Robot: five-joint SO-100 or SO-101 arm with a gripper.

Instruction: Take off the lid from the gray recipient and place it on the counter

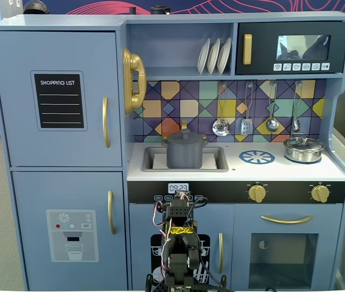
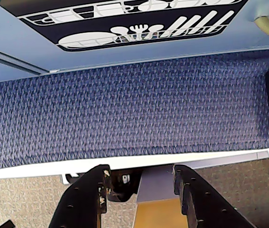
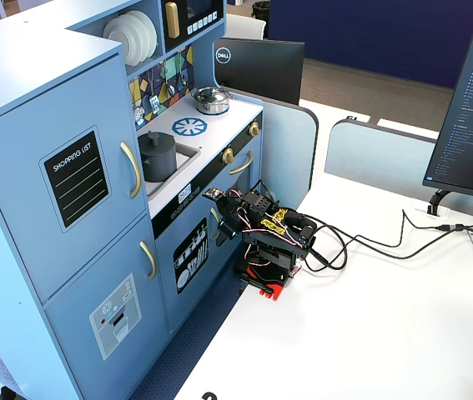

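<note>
Gray recipient (image 1: 185, 152) upright in the sink recess of the white counter (image 1: 239, 170), lid (image 1: 185, 136) seated on top, knob up; same pot visible in the other fixed view (image 3: 158, 156). Shiny silver pot (image 1: 303, 149) at the counter's right end in that first fixed view, past the burner print (image 1: 257, 157). Gripper (image 2: 141, 185) folded low before the dishwasher door (image 2: 125, 19), well below the counter, fingers (image 2: 94, 190) apart and empty over blue carpet (image 2: 125, 114).

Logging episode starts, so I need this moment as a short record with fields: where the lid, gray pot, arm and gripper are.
lid: closed on the gray pot
gray pot: upright in the sink recess of the counter
silver pot: right end of counter, lidded
arm: folded low, below the counter
gripper: open, empty, facing the carpet
</note>
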